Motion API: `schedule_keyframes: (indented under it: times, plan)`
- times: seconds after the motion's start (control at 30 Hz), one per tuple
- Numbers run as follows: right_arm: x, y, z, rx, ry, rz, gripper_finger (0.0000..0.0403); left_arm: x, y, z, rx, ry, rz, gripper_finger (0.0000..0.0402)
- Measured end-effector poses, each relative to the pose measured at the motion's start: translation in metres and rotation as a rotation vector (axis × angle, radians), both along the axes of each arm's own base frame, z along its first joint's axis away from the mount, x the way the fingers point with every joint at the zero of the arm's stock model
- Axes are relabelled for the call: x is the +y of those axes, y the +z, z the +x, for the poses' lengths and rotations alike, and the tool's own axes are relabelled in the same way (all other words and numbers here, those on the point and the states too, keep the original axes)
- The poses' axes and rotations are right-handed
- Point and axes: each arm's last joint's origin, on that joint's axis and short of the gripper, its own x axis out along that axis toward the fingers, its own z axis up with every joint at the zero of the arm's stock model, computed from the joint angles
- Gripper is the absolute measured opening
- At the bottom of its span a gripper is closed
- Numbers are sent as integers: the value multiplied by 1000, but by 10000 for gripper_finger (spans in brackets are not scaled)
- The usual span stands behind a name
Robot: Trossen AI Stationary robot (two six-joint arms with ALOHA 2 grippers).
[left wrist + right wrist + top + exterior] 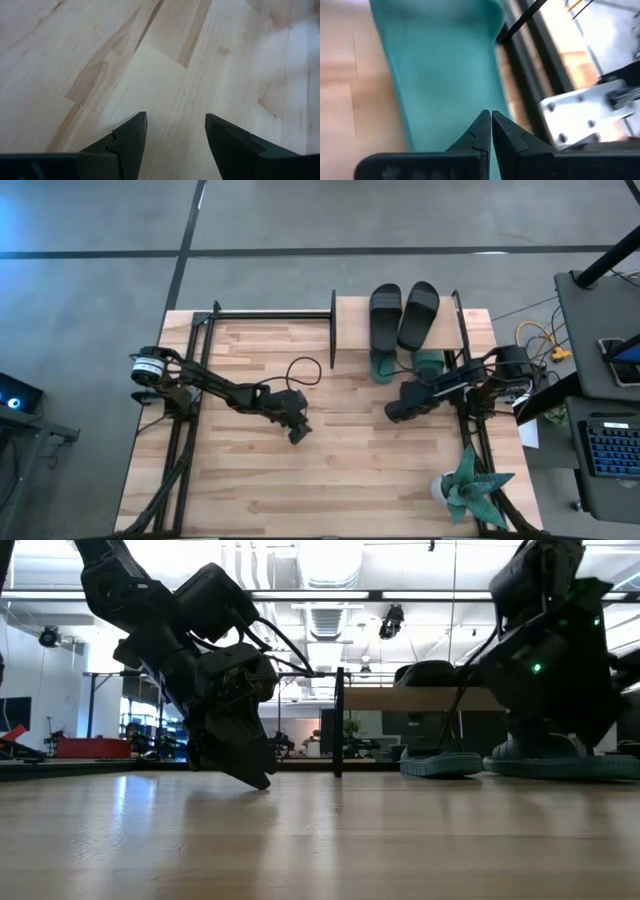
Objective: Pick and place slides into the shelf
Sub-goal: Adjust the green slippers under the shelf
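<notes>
The shelf (352, 320) stands at the table's far edge. Both black slides (385, 310) (418, 308) lie on its plywood top board. The two teal slides (384, 366) (430, 363) rest flat below it, their near ends sticking out; the low view shows them (440, 762) (565, 766) on the table. My right gripper (491, 117) is shut, its tips close over a teal slide (445, 75) beside a black frame rod. My left gripper (299, 434) (175, 125) is open and tipped down over bare wood at mid-table (255, 776), holding nothing. My right gripper's shut fingertips (482, 125) stand just over the broad teal surface of one slide (470, 100). The tips hide the spot beneath them, and I cannot tell whether they touch it.
A teal spiky plant (470, 485) sits at the table's near right corner. A black cable loop (303, 368) lies behind the left arm. Black frame rods (270, 313) run along the far edge left of the shelf. Bare wood spreads between and in front of the arms.
</notes>
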Motion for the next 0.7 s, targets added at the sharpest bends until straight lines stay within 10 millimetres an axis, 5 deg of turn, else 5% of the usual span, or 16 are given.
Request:
schedule_keyframes:
  times: [0.17, 0.4, 0.7]
  plan:
    - [0, 12, 2, 54, 16, -15, 9, 0, 0, 0, 0, 0, 0, 191]
    - [10, 7, 8, 36, 61, 186, 9, 0, 0, 0, 0, -1, 1, 191]
    - [32, 44, 26, -36, 302, 227, 9, 0, 0, 0, -2, -1, 1, 191]
